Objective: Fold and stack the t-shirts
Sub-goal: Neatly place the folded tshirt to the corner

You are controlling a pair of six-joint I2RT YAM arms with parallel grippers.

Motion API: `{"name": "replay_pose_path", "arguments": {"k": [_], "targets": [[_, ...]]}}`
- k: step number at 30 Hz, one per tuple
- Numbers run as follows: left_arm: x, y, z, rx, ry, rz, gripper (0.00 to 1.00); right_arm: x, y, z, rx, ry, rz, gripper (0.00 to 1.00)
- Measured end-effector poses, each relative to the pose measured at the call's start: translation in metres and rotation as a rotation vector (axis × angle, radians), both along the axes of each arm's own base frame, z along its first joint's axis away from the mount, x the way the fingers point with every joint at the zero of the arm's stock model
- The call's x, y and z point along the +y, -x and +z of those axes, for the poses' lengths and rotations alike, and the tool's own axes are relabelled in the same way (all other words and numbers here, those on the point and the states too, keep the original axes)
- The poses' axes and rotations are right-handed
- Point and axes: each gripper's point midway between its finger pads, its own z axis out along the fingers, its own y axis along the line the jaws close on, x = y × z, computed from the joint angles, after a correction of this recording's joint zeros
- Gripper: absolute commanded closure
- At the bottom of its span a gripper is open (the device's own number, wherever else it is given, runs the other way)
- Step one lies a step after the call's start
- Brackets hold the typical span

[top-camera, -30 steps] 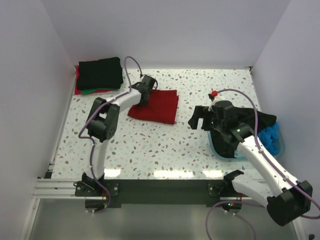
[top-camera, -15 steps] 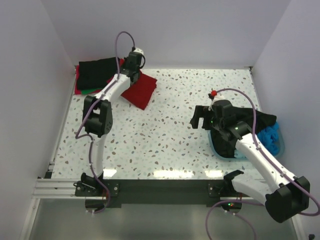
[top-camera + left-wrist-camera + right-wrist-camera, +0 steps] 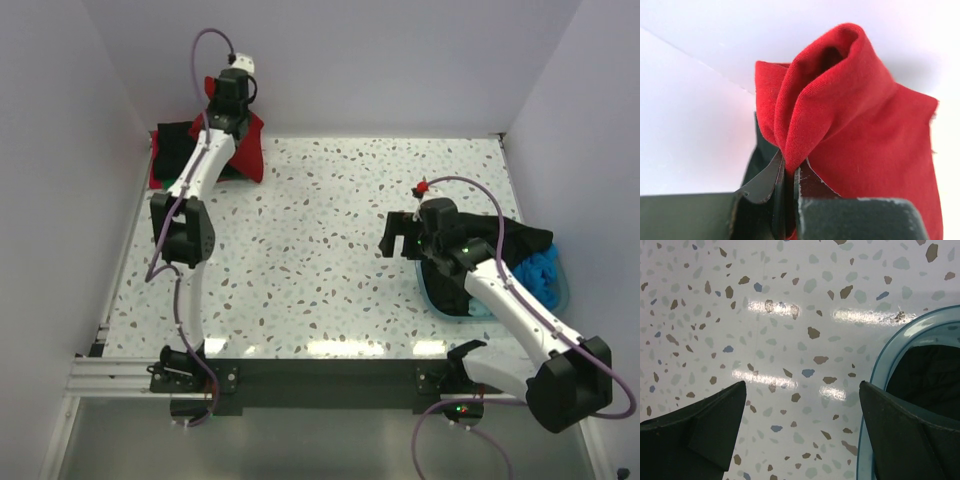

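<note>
Red folded cotton t-shirt point(image 3: 250, 152), clamped tight in the left gripper point(image 3: 788, 169), now hangs upper left over the black folded shirt stack point(image 3: 172, 140), lifted off mid-table for stacking, while the right gripper point(image 3: 802, 386) gapes empty beside the teal plastic basin point(image 3: 879, 367).

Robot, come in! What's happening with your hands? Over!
Left hand shut on red t-shirt, held up by folded stack. Right hand open, empty, beside basin. Nothing in the way.
</note>
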Motion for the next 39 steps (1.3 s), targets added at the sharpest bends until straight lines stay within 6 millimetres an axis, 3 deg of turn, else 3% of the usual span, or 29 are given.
{"name": "replay_pose_path", "arguments": {"k": [4,8,15,23,27,30,32,35,39], "targets": [[0.025,-0.003,0.015,-0.039,0.021,0.025,1.0,-0.003,-0.001,-0.002,0.002,0.012,-0.012,0.01],[0.049,-0.001,0.016,-0.045,0.029,0.07,1.0,-0.003,-0.002,-0.005,0.011,0.018,-0.014,0.01],[0.09,0.003,0.005,-0.049,0.095,0.131,1.0,-0.003,-0.002,-0.007,0.018,0.019,-0.015,0.01],[0.158,0.013,-0.004,-0.082,0.156,0.258,1.0,-0.003,-0.003,-0.008,0.02,0.018,-0.027,0.01],[0.18,0.014,-0.018,-0.083,0.177,0.302,1.0,-0.004,-0.005,-0.011,0.027,0.023,-0.038,0.01],[0.185,0.012,-0.039,-0.059,0.187,0.312,0.89,-0.005,-0.006,-0.015,0.037,0.033,-0.047,0.01],[0.186,0.01,-0.055,-0.041,0.194,0.32,0.74,-0.005,-0.007,-0.018,0.042,0.037,-0.05,0.01],[0.186,0.009,-0.078,-0.004,0.195,0.331,0.0,-0.006,-0.008,-0.021,0.049,0.043,-0.053,0.01],[0.19,0.011,-0.084,-0.007,0.197,0.368,0.0,-0.008,-0.009,-0.02,0.046,0.051,-0.061,0.01]]}}
